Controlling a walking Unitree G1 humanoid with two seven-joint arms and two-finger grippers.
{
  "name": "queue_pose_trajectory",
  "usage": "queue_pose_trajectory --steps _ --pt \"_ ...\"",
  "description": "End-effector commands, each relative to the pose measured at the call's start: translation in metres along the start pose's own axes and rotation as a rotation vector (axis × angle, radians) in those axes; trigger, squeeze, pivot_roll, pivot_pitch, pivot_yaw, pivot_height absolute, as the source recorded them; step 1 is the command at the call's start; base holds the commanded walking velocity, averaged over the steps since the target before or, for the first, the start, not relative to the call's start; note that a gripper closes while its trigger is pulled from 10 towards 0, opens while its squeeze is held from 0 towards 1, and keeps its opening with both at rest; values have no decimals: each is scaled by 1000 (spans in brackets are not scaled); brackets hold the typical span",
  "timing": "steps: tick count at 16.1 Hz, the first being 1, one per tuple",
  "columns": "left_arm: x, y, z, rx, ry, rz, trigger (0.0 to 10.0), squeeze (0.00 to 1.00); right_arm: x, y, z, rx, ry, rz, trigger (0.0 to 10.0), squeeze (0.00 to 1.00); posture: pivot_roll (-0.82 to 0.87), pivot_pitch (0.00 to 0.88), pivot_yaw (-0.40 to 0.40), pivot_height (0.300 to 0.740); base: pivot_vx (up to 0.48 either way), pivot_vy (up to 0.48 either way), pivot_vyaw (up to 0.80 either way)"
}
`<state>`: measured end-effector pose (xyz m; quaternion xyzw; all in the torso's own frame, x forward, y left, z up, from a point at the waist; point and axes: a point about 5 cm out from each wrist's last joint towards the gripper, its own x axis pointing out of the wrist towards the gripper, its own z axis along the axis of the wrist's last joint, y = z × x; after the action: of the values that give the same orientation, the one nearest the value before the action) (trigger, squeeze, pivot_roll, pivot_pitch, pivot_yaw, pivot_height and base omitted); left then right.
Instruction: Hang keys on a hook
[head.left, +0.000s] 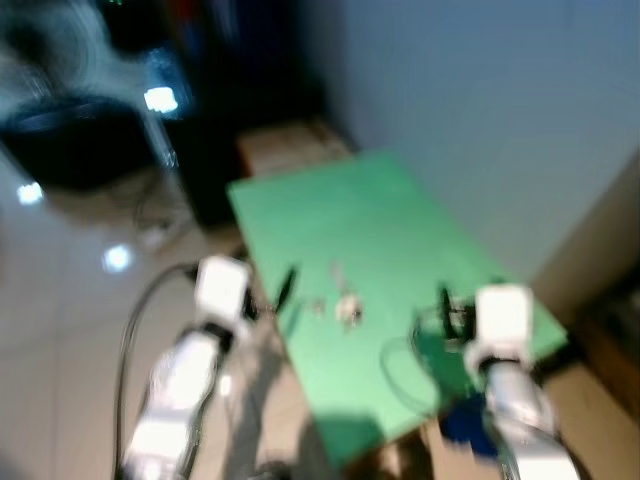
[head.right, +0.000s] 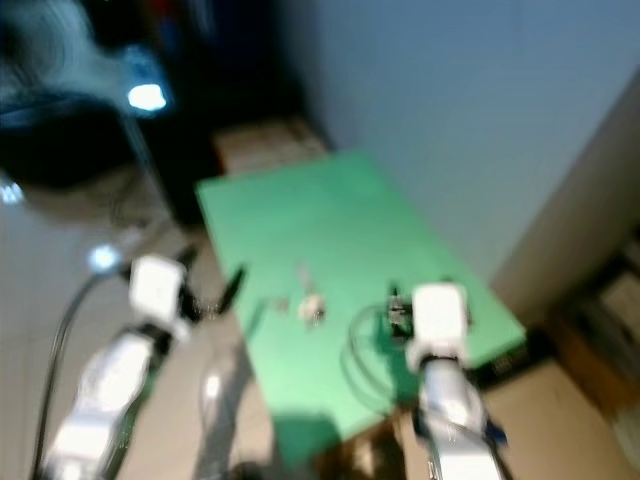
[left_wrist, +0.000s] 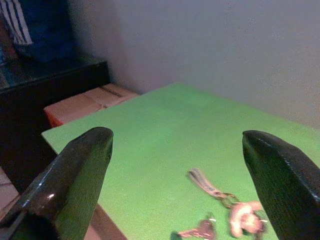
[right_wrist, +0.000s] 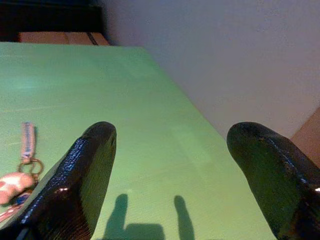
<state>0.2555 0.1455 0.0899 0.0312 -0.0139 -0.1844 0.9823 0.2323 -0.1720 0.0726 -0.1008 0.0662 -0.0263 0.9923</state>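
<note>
The keys (left_wrist: 235, 212) lie on the green table (head.left: 400, 230), near its left edge. My left gripper (left_wrist: 175, 170) hangs wide open by that edge, just beside the keys. My right gripper (right_wrist: 170, 165) is wide open over the table

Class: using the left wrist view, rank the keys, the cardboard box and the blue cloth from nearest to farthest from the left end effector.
1. Keys, lying on the green table just ahead of the left end effector.
2. Cardboard box, beyond the table's far edge.
3. Blue cloth, farthest, behind the dark cabinet.
</note>
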Motion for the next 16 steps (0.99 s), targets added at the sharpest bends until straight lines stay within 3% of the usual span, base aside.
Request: queue_pose_trajectory --steps 1,8,11,13,15,16 --pt "-1 -6 -3 18 1 -26 10000 0 -1 -8 -1 -13 6 -19 10000 0 -162 70 31 740 0 0 0" --pt "-5 -5 -15 67 81 -54 10000 0 -2 2 -14 -31 90 64 10000 0 -147 88 20 740 0 0 0" --pt "0 -3 -23 106 131 -89 10000 0 7 14 -23 -117 135 150 10000 0 -148 101 35 740 0 0 0" --pt "12 -2 -28 120 154 -87 10000 0 8 17 -29 -156 169 176 10000 0 -144 106 29 740 0 0 0" --pt "28 -11 -32 81 184 -137 10000 0 7 16 -31 -151 185 159 10000 0 -145 111 29 740 0 0 0" --pt "40 -26 -34 8 208 -211 10000 0 6 16 -32 -152 186 155 10000 0 -159 121 35 740 0 0 0"
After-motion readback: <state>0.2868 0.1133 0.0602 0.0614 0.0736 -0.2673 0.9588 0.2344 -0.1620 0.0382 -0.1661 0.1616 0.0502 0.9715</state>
